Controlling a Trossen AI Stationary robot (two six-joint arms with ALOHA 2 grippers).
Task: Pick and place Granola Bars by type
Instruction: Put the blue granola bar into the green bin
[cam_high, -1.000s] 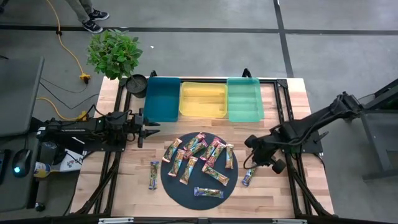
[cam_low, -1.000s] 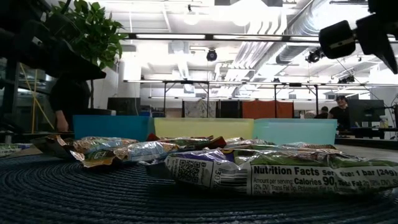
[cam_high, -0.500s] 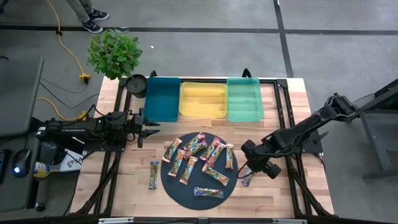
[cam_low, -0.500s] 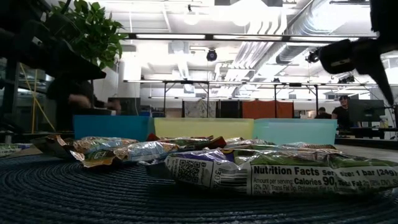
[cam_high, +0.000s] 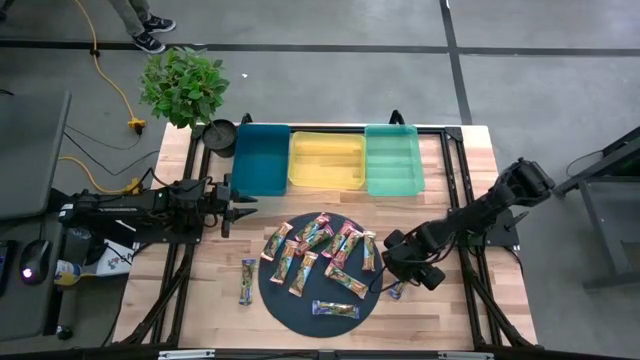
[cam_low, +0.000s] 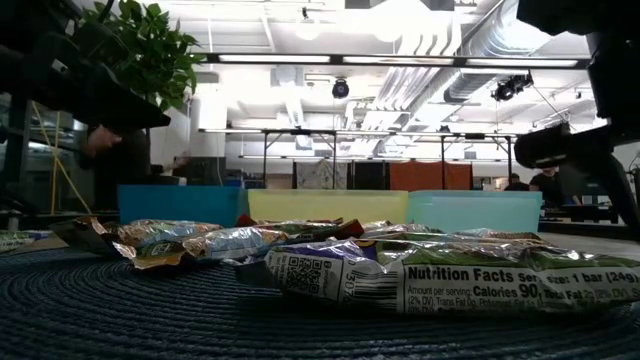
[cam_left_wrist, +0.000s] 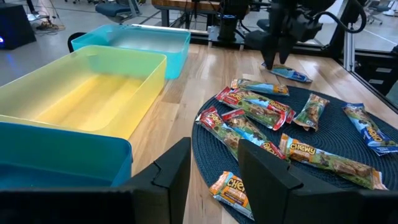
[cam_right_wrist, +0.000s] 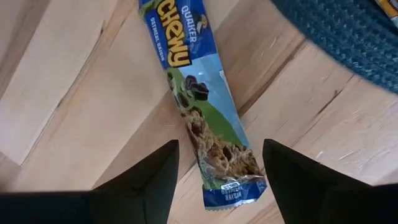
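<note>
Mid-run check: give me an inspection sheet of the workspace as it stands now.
Surface: wooden table, dark round mat near its front.
Job's things: granola bars mostly on the mat; blue-wrapped bar on bare wood by the mat's right edge; one bar left of the mat. Blue tray, yellow tray, green tray hold no bars.
Clutter: potted plant.
Grippers: right gripper open, straddling the blue-wrapped bar; left gripper waits left of the mat.
Cables: yellow cord on floor.
Surroundings: person's feet beyond the table.

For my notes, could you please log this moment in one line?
right gripper: open, over blue granola bar on table | left gripper: idle near trays
</note>
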